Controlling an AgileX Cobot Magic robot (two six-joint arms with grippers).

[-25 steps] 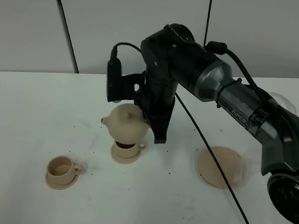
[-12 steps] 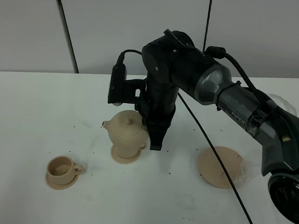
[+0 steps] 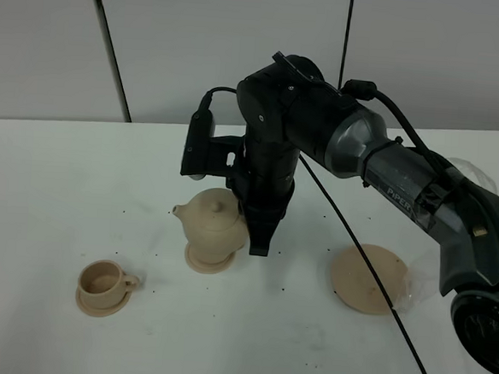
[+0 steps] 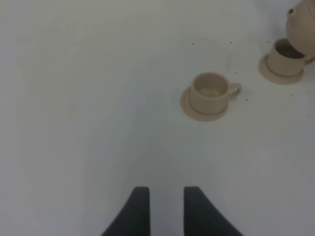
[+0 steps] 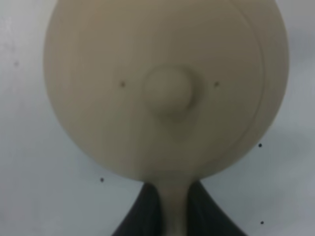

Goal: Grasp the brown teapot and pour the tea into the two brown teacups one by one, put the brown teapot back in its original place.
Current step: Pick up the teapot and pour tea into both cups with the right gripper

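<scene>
White tabletop (image 3: 53,182) under grey wall panels. The squat matte tan ceramic teapot (image 3: 215,222), with a domed, knobbed lid, hangs nearly upright over the farther small tan teacup (image 4: 287,54), hiding it from the high camera. Only the left wrist view shows that cup's dark inside. The right gripper (image 5: 171,211) clamps the pot's loop handle. The left gripper (image 4: 162,211) is empty, jaws narrowly apart. A nearer tan teacup (image 3: 103,281) sits apart, and a black cable (image 3: 367,281) crosses the flat round tan plate (image 3: 345,284).
</scene>
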